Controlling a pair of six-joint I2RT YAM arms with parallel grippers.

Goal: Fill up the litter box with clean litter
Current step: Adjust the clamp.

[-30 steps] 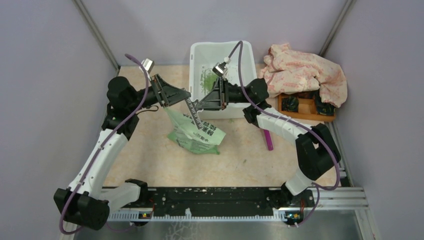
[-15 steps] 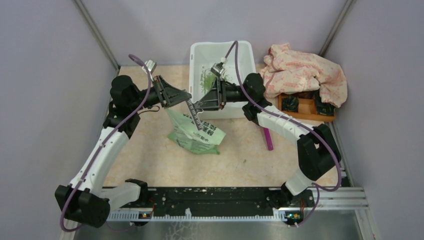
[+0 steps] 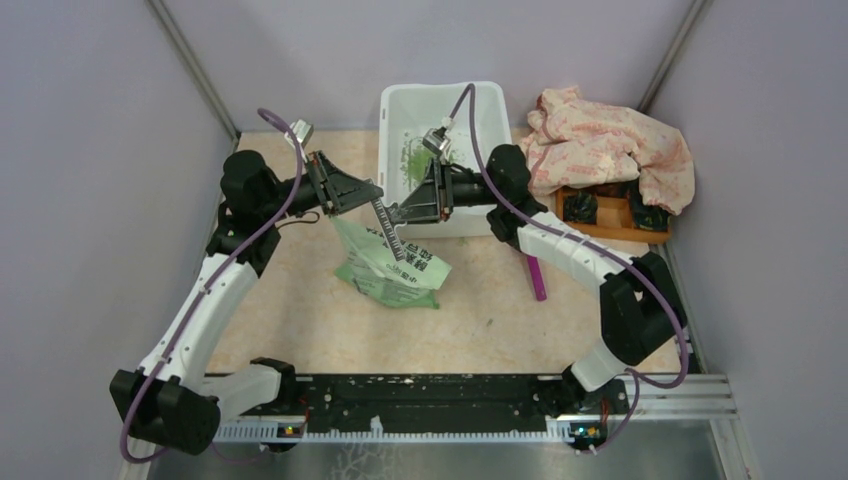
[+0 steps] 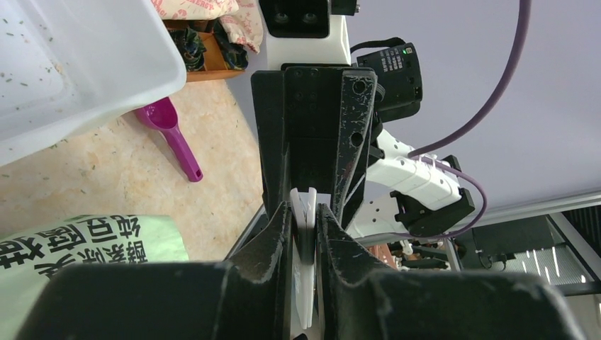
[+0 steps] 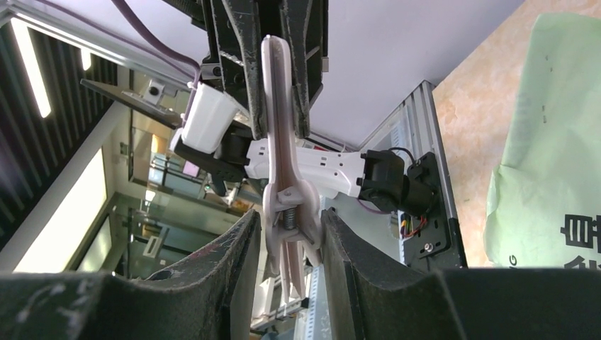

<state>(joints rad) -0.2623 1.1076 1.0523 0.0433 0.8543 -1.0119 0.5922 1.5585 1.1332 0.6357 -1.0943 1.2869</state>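
Litter box (image 3: 392, 110) sits just beyond both grippers, open side up. Only a thin streak of clean litter (image 3: 413, 158) lies on its floor, so I judge the fill barely begun.

At my left gripper (image 4: 305, 227) the jaws are almost closed, pinching the thin white tip of the bag clip (image 5: 282, 127). The hold looks firm.

Between the two grippers the clip hangs in the air. I can't see it biting anything.

At my right gripper (image 5: 287, 234) the jaws are partly closed around the clip's spring end, and both handles look to be touching the pads.

Below both grippers the green-and-white bag (image 3: 395, 270) is slumped on the table. I can't tell if its mouth is open.

Handling, my judgement: the granules are loose, light and dry. They will pour and scatter, and fingers can't pinch them. They have to travel inside the bag or in the magenta scoop (image 3: 537, 280), which lies on the table below my right forearm. The bag is soft film and will sag and fold. I'd pinch an upper corner with one gripper and the bottom seam with the other, then tip the mouth over the near rim of the box. One-handed, I'd expect it to slump and spill short
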